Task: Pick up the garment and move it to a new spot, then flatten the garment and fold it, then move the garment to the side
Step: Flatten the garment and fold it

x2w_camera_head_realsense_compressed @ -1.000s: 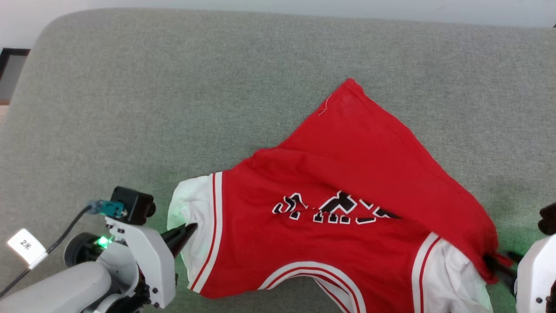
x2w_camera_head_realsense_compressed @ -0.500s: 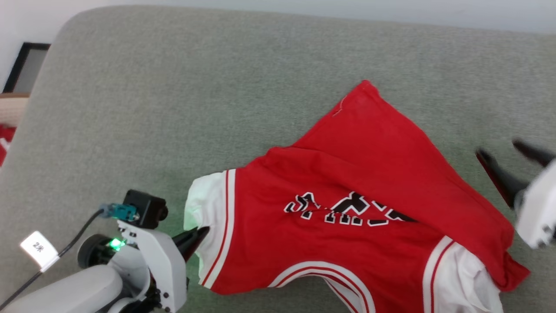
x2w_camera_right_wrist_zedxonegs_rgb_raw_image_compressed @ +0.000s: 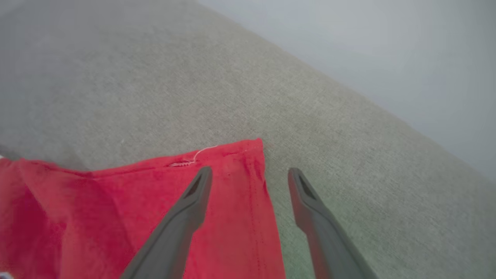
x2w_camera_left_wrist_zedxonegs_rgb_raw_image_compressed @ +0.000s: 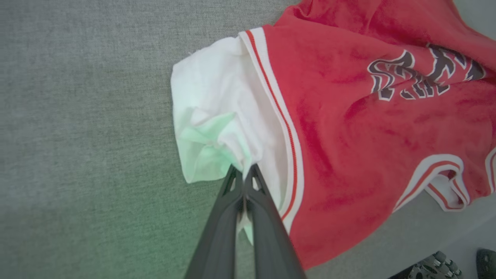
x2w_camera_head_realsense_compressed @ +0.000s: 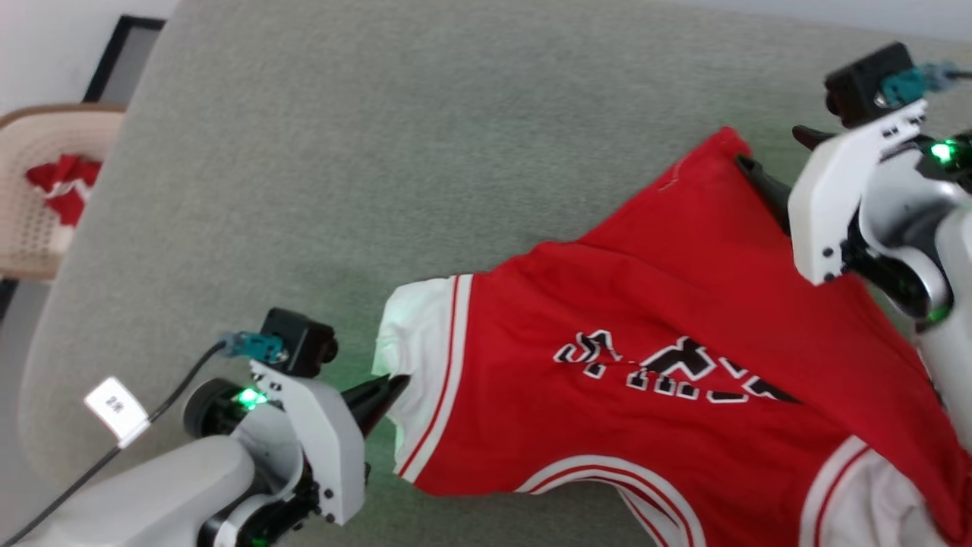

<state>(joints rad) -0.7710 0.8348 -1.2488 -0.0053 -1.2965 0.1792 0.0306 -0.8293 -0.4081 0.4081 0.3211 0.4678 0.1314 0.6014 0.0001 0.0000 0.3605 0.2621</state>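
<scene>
In the head view, the garment (x2w_camera_head_realsense_compressed: 645, 304) lies chest-up on the grey fabric surface (x2w_camera_head_realsense_compressed: 380, 152), lettering (x2w_camera_head_realsense_compressed: 668, 368) visible, with a diagonal fold running across its upper body and its lower right portion cut off by the frame edge. The left end effector (x2w_camera_head_realsense_compressed: 391, 387) is at the white sleeve (x2w_camera_head_realsense_compressed: 414, 342) on the near left. The right end effector (x2w_camera_head_realsense_compressed: 768, 146) is at the far red point of the garment. A basket (x2w_camera_head_realsense_compressed: 30, 220) holding red cloth stands off the surface to the left. In the left wrist view, the two fingers are pressed together with a pinch of sleeve fabric between their tips, so this end effector is closed and gripping the sleeve. In the right wrist view, the fingers stand wide apart and hold nothing. One lies over the hem corner (x2w_camera_right_wrist_zedxonegs_rgb_raw_image_compressed: 248, 151) and the other over bare surface just beside it. Judged from this layout, the flattening step is in hand. The next move calls for lowering the open jaws around that corner, closing on a single edge, and drawing it away from the anchored sleeve to remove the diagonal fold.
</scene>
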